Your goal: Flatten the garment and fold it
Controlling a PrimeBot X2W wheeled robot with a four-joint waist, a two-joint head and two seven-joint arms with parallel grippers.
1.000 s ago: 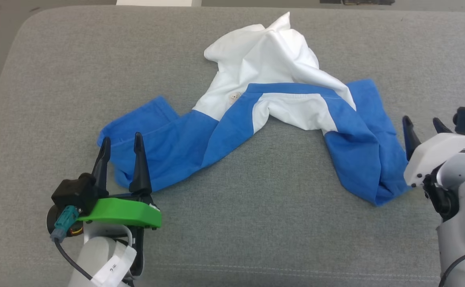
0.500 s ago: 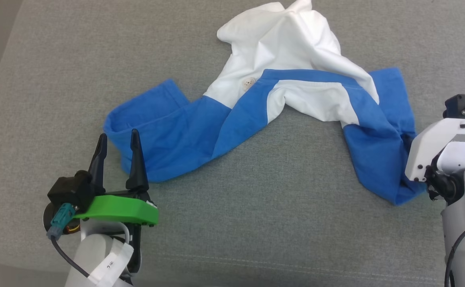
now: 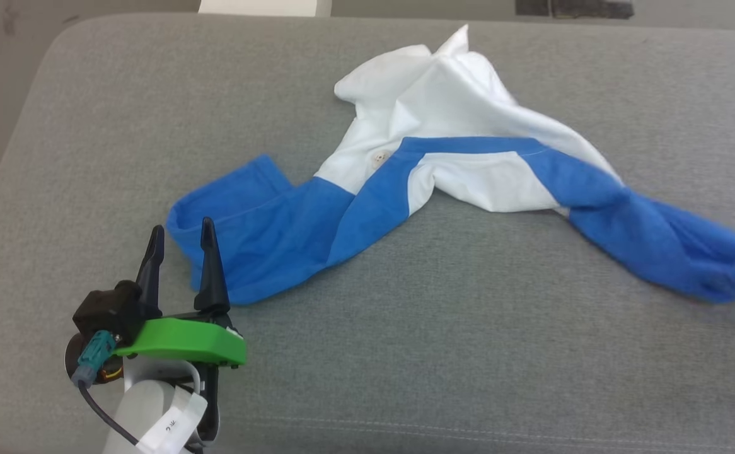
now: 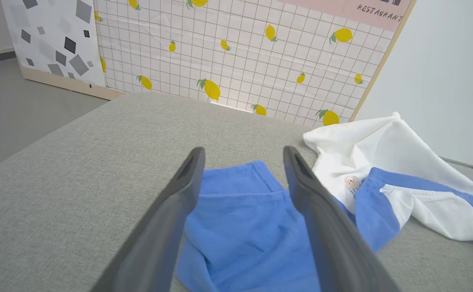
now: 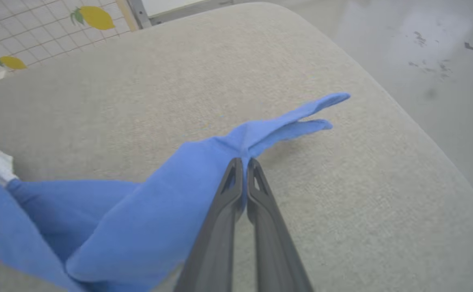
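Hovering over the front-left corner of the grey cushion [image 3: 405, 353], the left gripper [image 3: 181, 227] is holding its fingers spread wide with nothing between them, the tips pointing at the cuff of the left sleeve [image 3: 248, 214]; they are not touching the cloth. The garment [image 3: 443, 126] is lying across the middle of the cushion, its white body bunching in creases toward the far edge and its blue shoulders running down either side. Further right, the right sleeve [image 3: 670, 246] is stretching out toward the cushion's right edge, appearing blurred and slightly lifted. In the right wrist view, the right gripper [image 5: 244, 161] is pinching a thin fold of that blue sleeve between closed fingers, with the cuff end poking out beyond the tips. Several risks are presenting themselves. With the left end unheld, any pull to the right is likely dragging the whole garment along the cushion, possibly over the right edge, instead of tensioning it flat. The right pinch is sitting close to the cuff on little cloth, so a sharp tug is liable to slip it free. Closing the left fingers at this height is risking catching only the top layer, or missing the cuff. The creased white body is also threatening to twist and lock under uneven tension.
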